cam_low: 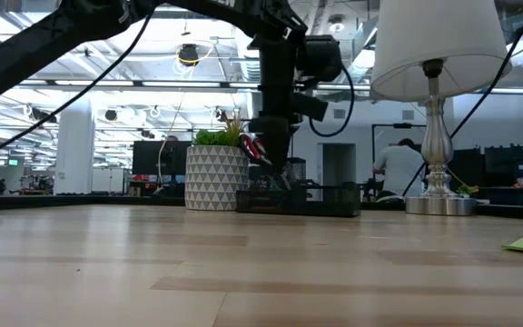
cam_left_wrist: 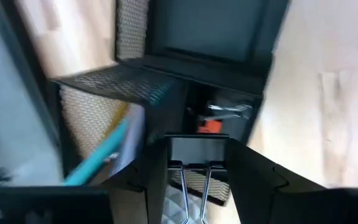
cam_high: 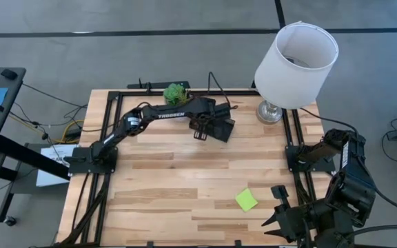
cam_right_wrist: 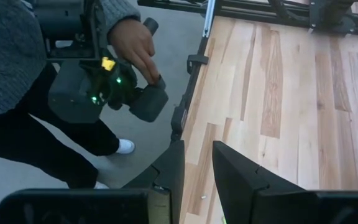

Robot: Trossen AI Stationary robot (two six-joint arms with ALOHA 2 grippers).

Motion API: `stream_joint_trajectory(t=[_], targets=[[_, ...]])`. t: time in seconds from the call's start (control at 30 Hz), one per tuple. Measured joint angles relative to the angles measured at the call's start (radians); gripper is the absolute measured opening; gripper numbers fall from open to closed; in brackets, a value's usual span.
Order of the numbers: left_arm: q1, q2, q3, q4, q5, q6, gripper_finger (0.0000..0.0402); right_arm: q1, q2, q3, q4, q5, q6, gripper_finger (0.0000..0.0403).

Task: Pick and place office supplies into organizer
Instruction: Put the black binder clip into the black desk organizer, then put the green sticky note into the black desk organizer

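Left wrist view: left gripper [cam_left_wrist: 191, 186] pinches black clip [cam_left_wrist: 191, 163] directly over organizer [cam_high: 220, 128], far centre, poised for drop. Sticky pad [cam_high: 247, 200] near right. Right gripper [cam_right_wrist: 196, 171] parked near right, jaws slightly apart, empty.

The left gripper [cam_high: 200, 131] hangs over the black organizer [cam_high: 220, 128] at the counter's [cam_high: 171, 179] far edge, not touching it. 1 lime-green sticky-note pad [cam_high: 247, 200] lies well apart, near the right gripper [cam_high: 281, 219].

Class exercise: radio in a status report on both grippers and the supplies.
Left gripper shut on binder clip, above organizer. Right gripper open, parked high above the table. Sticky-note pad still out. Nothing blocking.
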Motion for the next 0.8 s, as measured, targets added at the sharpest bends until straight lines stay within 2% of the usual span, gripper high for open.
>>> stream_joint_trajectory(t=[0.13,0.33,0.57,0.8], targets=[[0.01,0.0,-0.015,-0.004,0.075,-0.004,0.0138,0.0,0.0,0.0,0.0,0.0,0.0,0.0075],[0.008,0.0,-0.024,0.004,0.079,-0.006,0.0153,0.0,0.0,0.0,0.0,0.001,0.0,0.0075],[0.011,0.0,-0.024,0.004,-0.027,-0.007,0.0163,0.0,0.0,0.0,0.0,0.001,0.0,0.0075],[0.011,0.0,-0.024,-0.006,-0.035,-0.014,0.019,0.0,0.0,0.0,0.0,0.002,0.0,0.0075]])
